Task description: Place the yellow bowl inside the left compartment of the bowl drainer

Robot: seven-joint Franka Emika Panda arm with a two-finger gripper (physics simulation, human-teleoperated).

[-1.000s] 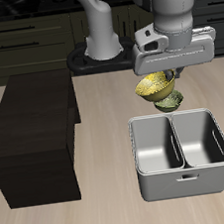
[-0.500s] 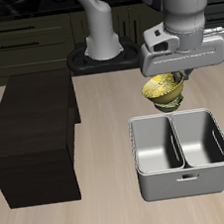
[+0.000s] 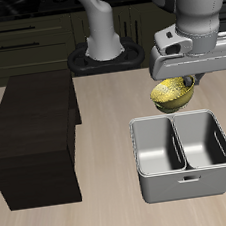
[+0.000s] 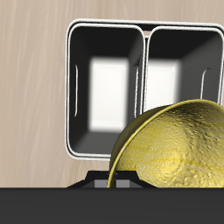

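Aloft, hand [image 3: 180,82] gripping yellow bowl [image 3: 172,93], above back of bowl drainer [image 3: 188,184], no readable writing

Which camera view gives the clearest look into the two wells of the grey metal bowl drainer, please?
The wrist view: it looks straight down into the grey metal bowl drainer, showing both well floors and the middle wall, though the held glossy yellow bowl covers one corner. The exterior view shows the whole drainer at a slant, with its slot handle.

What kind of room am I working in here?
Probably a simulated kitchen: dark cabinets with drawer fronts line the back, and a metal bowl drainer sits on the wooden table near the held yellow bowl.
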